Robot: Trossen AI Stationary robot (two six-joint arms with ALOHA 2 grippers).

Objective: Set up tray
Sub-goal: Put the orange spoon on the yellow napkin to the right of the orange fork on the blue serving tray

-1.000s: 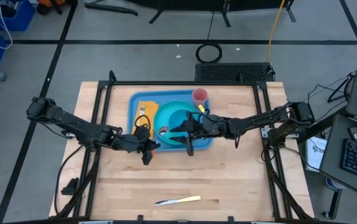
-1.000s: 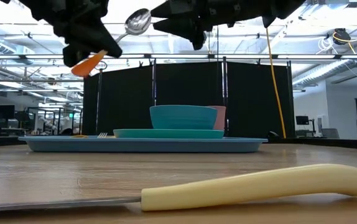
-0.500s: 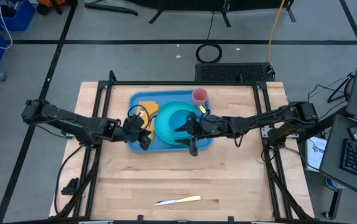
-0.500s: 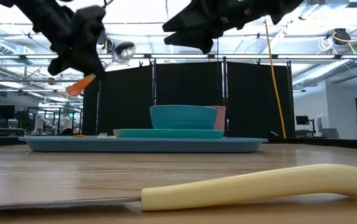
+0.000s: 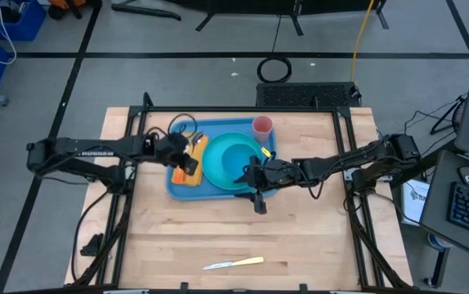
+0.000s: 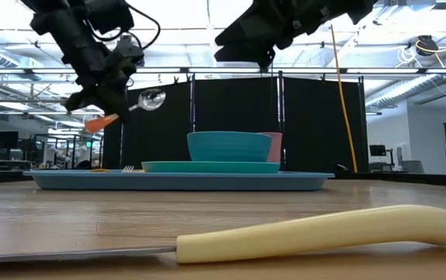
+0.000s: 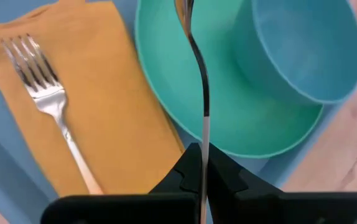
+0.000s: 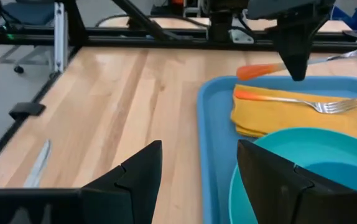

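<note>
High view: the left hand (image 5: 187, 157) grips a spoon (image 6: 147, 100) by its orange handle, held above the napkin (image 5: 189, 147) end of the tray (image 5: 174, 184). The step looks like laying the spoon down; next it needs lowering beside the fork (image 7: 49, 103) on the napkin. The tray sits at the worktop's (image 5: 300, 245) far middle, holding napkin, fork, plate (image 7: 166, 87), bowl (image 5: 233, 157) and pink cup (image 5: 262, 125). The right hand (image 5: 256, 198) hangs released near the tray's front edge. A knife (image 5: 233, 263) lies well apart.

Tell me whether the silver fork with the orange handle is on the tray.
On it: the fork lies flat on the yellow napkin inside the light-blue plastic tray.
</note>
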